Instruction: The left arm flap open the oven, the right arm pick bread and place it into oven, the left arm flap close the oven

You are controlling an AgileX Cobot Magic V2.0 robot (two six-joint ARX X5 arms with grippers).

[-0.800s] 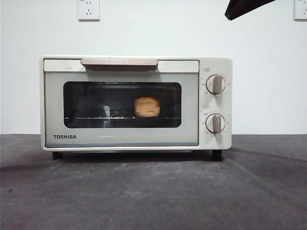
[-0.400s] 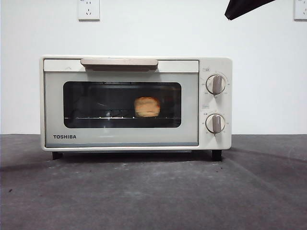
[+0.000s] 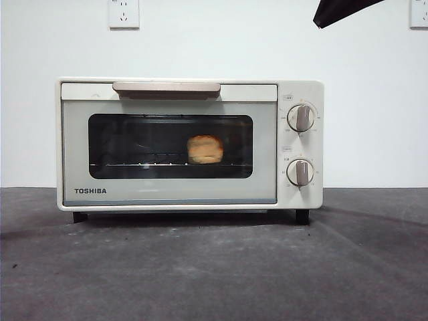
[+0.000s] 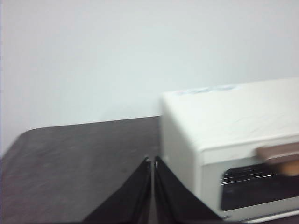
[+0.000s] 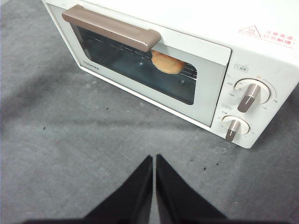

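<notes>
Nothing has shifted over the last second except a reflection fading from the glass: the oven (image 3: pixel 190 144) sits shut on the desk (image 3: pixel 214 267), the bread (image 3: pixel 205 149) on its rack. Left gripper (image 4: pixel 153 161) and right gripper (image 5: pixel 154 158) hover pinched closed, empty. That loaf looks light and crushable, best cupped by its sides; the door's stiff bar handle (image 5: pixel 112 27) is the place to grab

behind you'll see a plain white wall (image 3: pixel 214 47) with two sockets, one (image 3: pixel 124 13) upper left, one (image 3: pixel 419 13) at the right edge; the table (image 3: pixel 214 267) is dark grey, lightly speckled.
</notes>
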